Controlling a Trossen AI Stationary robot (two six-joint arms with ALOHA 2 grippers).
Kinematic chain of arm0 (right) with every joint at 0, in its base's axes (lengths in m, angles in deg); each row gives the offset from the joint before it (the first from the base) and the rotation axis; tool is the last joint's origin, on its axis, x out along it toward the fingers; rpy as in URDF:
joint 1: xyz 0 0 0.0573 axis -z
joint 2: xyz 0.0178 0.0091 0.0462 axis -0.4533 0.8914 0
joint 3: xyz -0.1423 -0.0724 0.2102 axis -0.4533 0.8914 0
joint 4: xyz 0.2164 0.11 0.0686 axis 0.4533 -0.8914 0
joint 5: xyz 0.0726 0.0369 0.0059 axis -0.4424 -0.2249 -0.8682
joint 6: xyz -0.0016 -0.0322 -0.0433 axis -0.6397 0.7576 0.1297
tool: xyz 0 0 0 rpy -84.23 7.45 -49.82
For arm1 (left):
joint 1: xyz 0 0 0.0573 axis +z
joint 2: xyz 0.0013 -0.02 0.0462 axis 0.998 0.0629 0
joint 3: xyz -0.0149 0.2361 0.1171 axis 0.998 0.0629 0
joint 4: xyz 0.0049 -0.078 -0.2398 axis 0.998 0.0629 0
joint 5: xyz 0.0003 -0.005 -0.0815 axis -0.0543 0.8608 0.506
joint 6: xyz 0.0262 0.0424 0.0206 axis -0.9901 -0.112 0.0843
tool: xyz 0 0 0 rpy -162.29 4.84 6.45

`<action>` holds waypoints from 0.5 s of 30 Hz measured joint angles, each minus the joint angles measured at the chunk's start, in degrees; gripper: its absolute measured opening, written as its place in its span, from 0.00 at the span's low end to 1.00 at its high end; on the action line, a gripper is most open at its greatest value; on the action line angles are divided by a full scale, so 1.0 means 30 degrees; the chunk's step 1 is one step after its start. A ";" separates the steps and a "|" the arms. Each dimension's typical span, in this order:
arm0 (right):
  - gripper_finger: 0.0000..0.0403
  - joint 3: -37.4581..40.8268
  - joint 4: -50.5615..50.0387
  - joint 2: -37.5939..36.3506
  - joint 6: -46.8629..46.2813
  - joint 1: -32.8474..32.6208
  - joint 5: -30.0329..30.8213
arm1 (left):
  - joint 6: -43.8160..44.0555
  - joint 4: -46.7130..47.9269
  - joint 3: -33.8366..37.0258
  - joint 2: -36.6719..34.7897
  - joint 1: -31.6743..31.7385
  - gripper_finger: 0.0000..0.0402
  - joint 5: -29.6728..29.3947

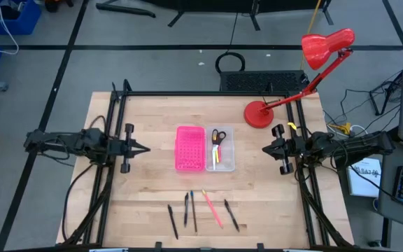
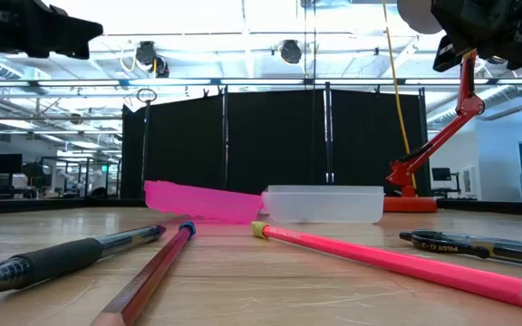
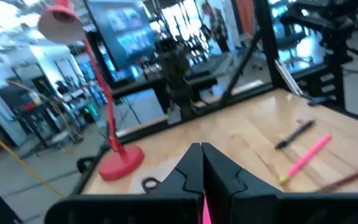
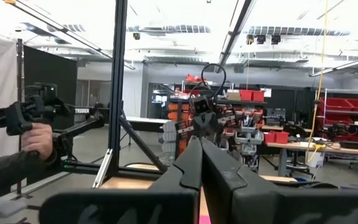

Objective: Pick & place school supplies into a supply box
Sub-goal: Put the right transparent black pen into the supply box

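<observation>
1. The left tool (image 1: 144,148) hovers over the left side of the wooden surface (image 1: 152,189), its fingers (image 3: 191,167) pressed together and holding nothing.
2. The right tool (image 1: 266,149) hangs over the right side of the surface, pointing toward the left one, fingers (image 4: 194,163) likewise closed and empty.
3. Between the two tools lies the clear supply box (image 1: 220,149), with the pink perforated panel (image 1: 189,148) touching its left side.
4. Inside the supply box rest the scissors (image 1: 217,136) with black handles, a yellow pen (image 1: 215,157) and a pink pen beside it.
5. Near the front edge of the surface, well apart from the box, five supplies lie in a loose row: a black pen (image 1: 172,220) at the left, another black pen (image 1: 186,209), a dark pencil (image 1: 193,210), a pink pencil (image 1: 213,208) and a black pen (image 1: 231,215) at the right.
6. A red desk lamp (image 1: 259,114) stands on the far right corner of the surface.
7. In the right wrist view, a person's hand (image 4: 39,140) grips a dark handle in the room beyond.
</observation>
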 joint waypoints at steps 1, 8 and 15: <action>0.00 0.0000 0.0010 -0.0003 0.0007 0.0000 0.0003 | -0.0037 -0.0055 0.0183 -0.0420 0.0322 0.01 0.0380; 0.00 0.0000 0.0299 0.0000 0.0009 0.0011 0.0121 | 0.1559 0.0064 0.1834 -0.2771 0.2536 0.01 0.2975; 0.00 0.0000 0.0161 0.0199 0.0015 0.0015 0.3511 | 0.2416 -0.1897 0.4078 -0.3067 0.4081 0.01 0.3511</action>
